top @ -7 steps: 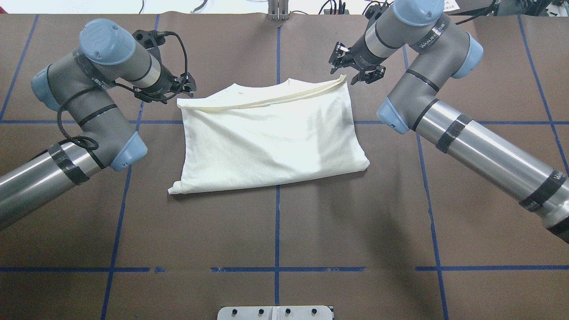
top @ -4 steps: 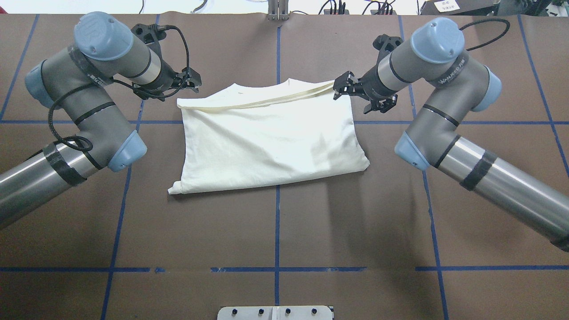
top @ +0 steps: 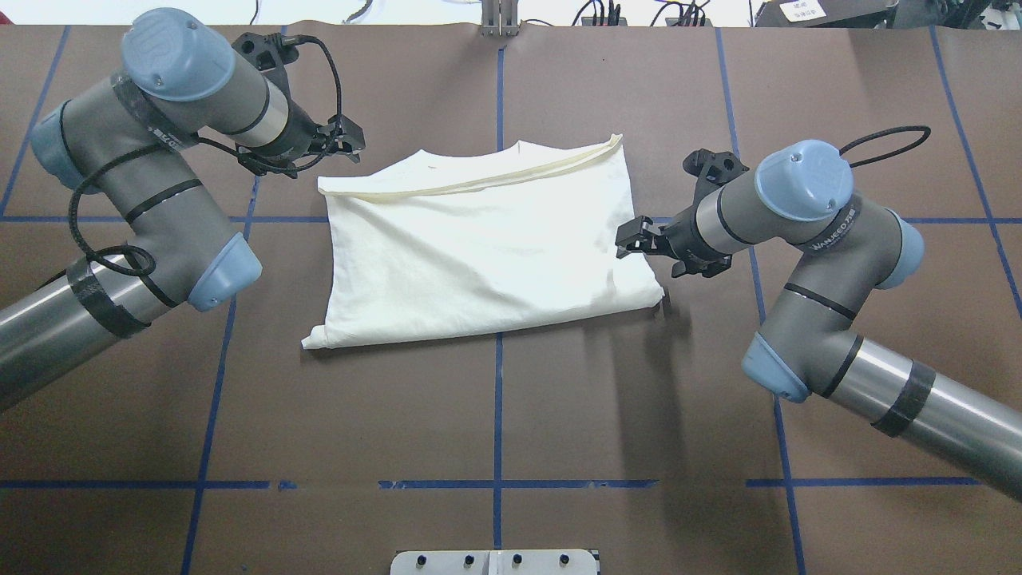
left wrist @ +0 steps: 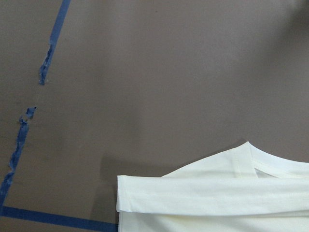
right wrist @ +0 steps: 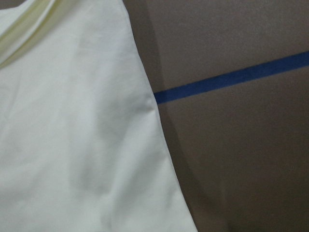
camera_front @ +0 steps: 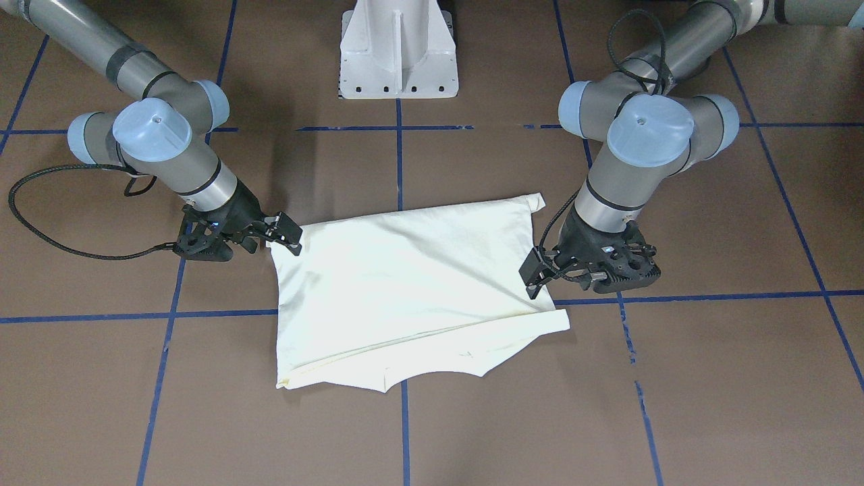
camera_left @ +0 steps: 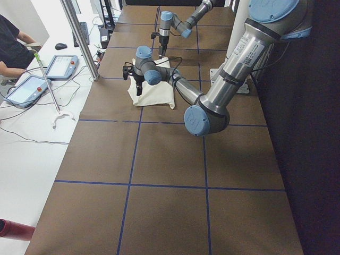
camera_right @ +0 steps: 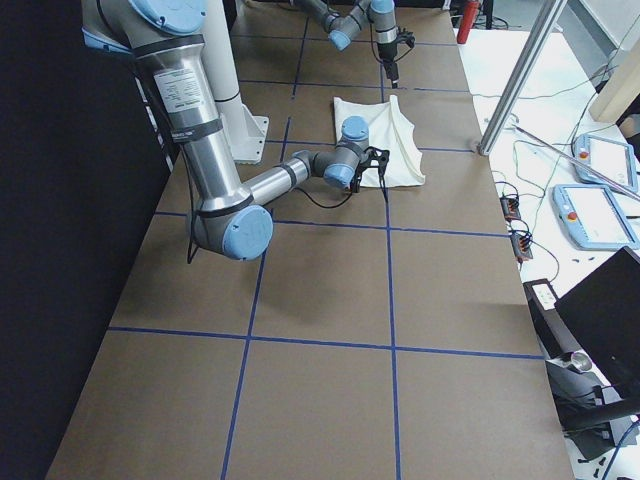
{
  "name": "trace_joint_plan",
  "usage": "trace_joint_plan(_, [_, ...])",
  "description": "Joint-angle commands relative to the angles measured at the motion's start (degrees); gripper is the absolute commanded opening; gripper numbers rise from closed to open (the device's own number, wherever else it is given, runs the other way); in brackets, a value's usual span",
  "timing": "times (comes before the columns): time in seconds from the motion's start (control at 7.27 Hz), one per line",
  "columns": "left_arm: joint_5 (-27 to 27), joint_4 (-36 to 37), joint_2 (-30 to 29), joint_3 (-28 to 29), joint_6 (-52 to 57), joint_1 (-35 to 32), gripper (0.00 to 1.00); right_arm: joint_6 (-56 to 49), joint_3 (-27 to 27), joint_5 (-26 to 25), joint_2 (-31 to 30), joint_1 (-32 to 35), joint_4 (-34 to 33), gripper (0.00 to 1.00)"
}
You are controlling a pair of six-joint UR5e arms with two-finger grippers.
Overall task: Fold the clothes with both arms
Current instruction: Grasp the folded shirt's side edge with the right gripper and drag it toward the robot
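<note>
While the cream T-shirt [top: 479, 247] lies folded, plain side up, mid-table [top: 495, 415], the left gripper [top: 345, 142] is beside its far left corner and the right gripper [top: 635, 239] at its right edge. Both have jaws apart and hold nothing.

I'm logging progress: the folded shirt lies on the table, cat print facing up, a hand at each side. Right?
Not quite. The overhead view shows the shirt with plain cream fabric on top, no print. The left hand and right hand are at its sides.

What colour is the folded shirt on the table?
The shirt is plain cream, no print showing; best seen in the overhead exterior view.
</note>
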Motion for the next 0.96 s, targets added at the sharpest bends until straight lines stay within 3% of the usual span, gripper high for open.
trace_joint_plan(0.0, [-0.1,0.0,0.0,-0.1,0.0,0.0,1.00,-0.1,0.0,-0.2,-0.3,-1.2,0.0,0.65])
trace_joint_plan(0.14, [-0.1,0.0,0.0,-0.1,0.0,0.0,1.00,-0.1,0.0,-0.1,-0.3,-1.4,0.0,0.21])
trace_joint_plan(0.28, [-0.1,0.0,0.0,-0.1,0.0,0.0,1.00,-0.2,0.2,0.2,-0.3,-1.5,0.0,0.00])
trace_joint_plan(0.55, [-0.2,0.0,-0.2,-0.2,-0.2,0.1,1.00,-0.5,1.3,1.2,-0.7,-1.4,0.1,0.00])
trace_joint_plan(0.83, [-0.1,-0.2,-0.2,-0.2,-0.2,0.1,1.00,-0.5,8.2,2.9,-5.9,-1.2,0.1,0.00])
